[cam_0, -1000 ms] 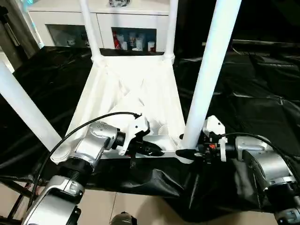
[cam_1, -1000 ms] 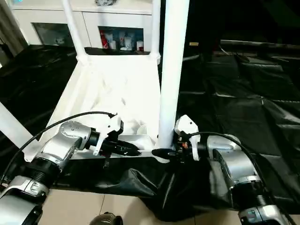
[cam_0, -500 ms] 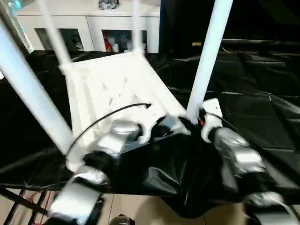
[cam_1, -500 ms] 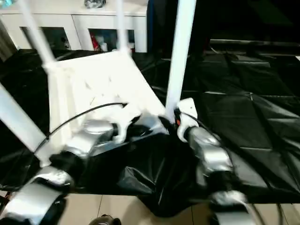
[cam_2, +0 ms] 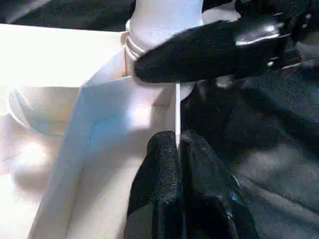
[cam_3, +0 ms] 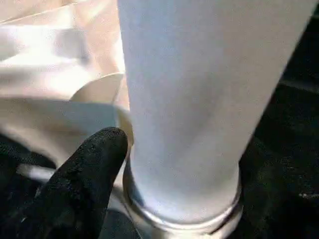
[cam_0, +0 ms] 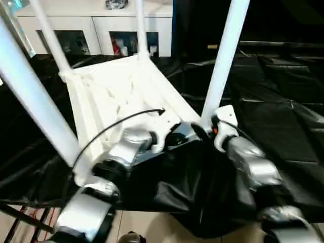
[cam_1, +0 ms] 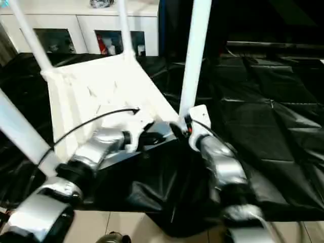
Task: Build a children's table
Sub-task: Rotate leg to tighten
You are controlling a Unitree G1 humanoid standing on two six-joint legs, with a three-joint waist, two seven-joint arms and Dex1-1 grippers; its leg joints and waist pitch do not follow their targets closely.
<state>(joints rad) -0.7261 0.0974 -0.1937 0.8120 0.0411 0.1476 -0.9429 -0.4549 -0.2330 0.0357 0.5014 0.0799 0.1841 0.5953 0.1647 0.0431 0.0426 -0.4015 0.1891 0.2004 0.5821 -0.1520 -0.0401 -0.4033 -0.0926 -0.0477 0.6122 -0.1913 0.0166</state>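
While upturned on the black-draped work table [cam_0: 283, 101] with 4 legs standing, keep the tabletop [cam_0: 121, 96] level. Left gripper [cam_2: 177, 149]: pinched shut on the thin rim. Right gripper [cam_0: 198, 132]: clasping the near-right leg [cam_0: 223, 61] at its socket; grip low.

Tabletop [cam_0: 114, 93]: plain white, ribbed underside, no print. Four legs, e.g. near right leg [cam_0: 223, 55]: white, bluish in shade. Work-table drape [cam_0: 283, 116]: glossy black, creased. Forearms silver; left gripper [cam_2: 178, 149] black fingers, right gripper [cam_2: 199, 55] black too (small red spot at its wrist, head view). Black cable [cam_0: 109, 131] over left forearm. Cabinet [cam_0: 101, 23] behind: white, dark glass fronts, red and white items inside. Floor [cam_0: 136, 228]: pale beige.
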